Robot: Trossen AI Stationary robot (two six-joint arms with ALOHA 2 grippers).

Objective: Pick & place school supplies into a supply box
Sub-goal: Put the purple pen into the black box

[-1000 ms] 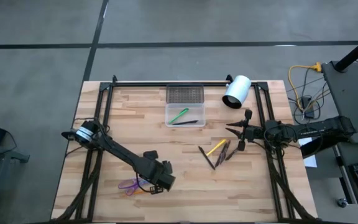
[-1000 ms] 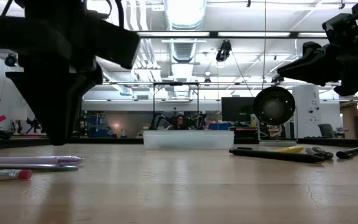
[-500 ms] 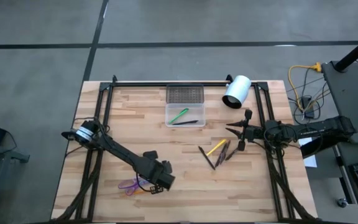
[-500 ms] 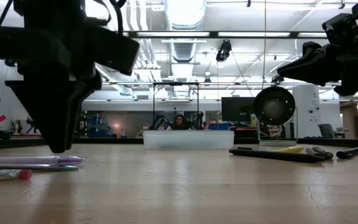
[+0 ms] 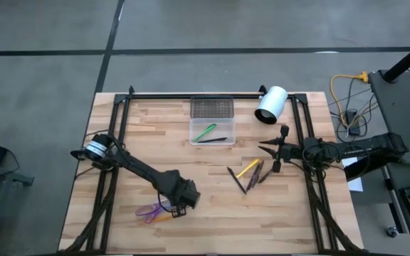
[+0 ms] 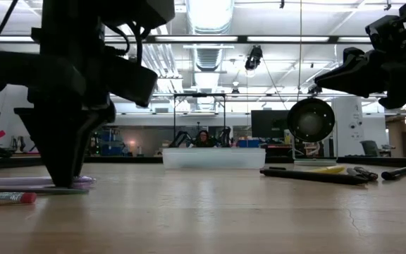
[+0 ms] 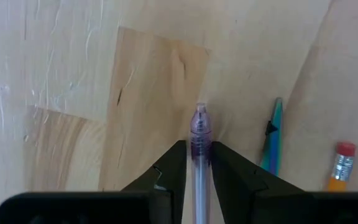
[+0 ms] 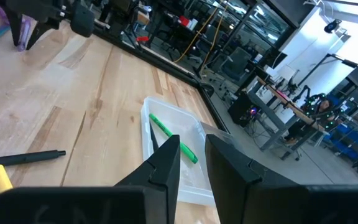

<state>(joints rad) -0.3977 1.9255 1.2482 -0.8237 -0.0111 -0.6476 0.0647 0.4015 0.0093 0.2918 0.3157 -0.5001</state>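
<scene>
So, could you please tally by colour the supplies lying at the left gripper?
Purple pen: 1
Teal and purple scissors: 1
Orange pencil: 1
Total: 3

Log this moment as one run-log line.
left gripper: down on table, fingers astride purple pen | right gripper: waiting above pens at right | supply box: holds green pen, dark pen

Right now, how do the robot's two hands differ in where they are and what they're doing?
The left hand is down at the table's near side, its fingers either side of a purple pen lying on the wood; the right hand hangs above the table at the right side, with nothing between its fingers. Both are dark, two-fingered hands.
</scene>
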